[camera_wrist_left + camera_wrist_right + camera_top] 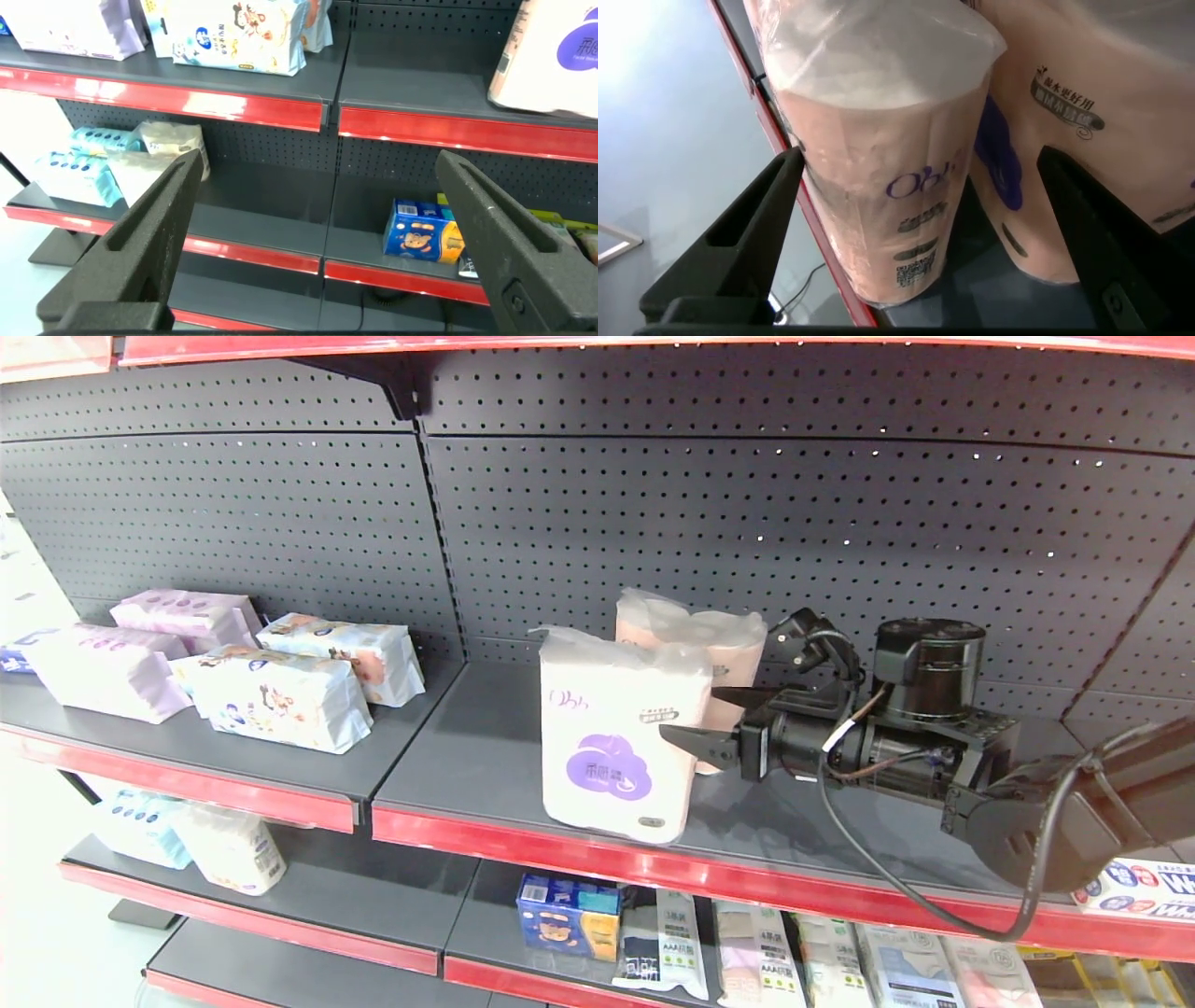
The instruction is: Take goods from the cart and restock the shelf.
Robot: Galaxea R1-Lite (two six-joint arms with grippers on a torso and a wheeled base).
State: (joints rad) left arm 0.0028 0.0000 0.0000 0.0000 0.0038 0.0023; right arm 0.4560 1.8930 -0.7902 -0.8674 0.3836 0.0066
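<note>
Toilet-roll pack [611, 737] stands upright, long axis vertical

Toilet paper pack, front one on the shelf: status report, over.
Right gripper open toward the front pack, not gripping. Left gripper open, empty. Front pack upright at shelf edge. Second pack close behind it.

A shop shelf [485, 747] with a dark back wall [747, 523] full of little holes.
Red strips [448, 835] run along its edges; a pale, bright floor [47, 933] shows at the lower left.
</note>
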